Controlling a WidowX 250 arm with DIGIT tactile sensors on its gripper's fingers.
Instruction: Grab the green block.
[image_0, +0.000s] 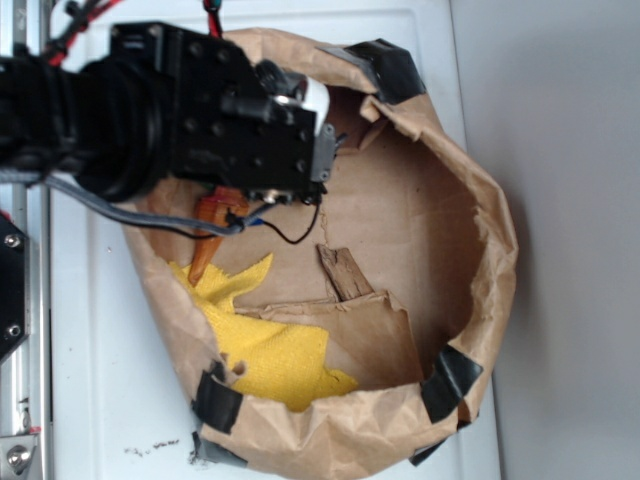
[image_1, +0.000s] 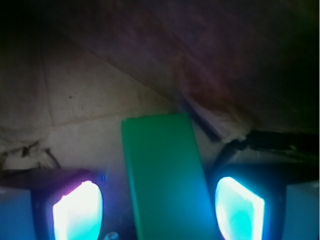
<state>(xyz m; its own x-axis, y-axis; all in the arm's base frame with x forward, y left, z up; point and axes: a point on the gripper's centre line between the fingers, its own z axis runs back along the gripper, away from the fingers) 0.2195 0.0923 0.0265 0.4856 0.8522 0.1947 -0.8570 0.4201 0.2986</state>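
I have the arm (image_0: 150, 110) lowered into the paper bag (image_0: 470, 230), above the yellow cloth (image_0: 270, 350). The approach looks complete; closing and lifting remain. On the wrist view, the gripper (image_1: 159, 210) stands open, with the green block (image_1: 162, 170) lying lengthwise between its fingers (image_1: 77, 210), a gap showing on each side.

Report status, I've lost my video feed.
End effector open, straddling the green block. Fingers apart from it, not gripping. Block between.
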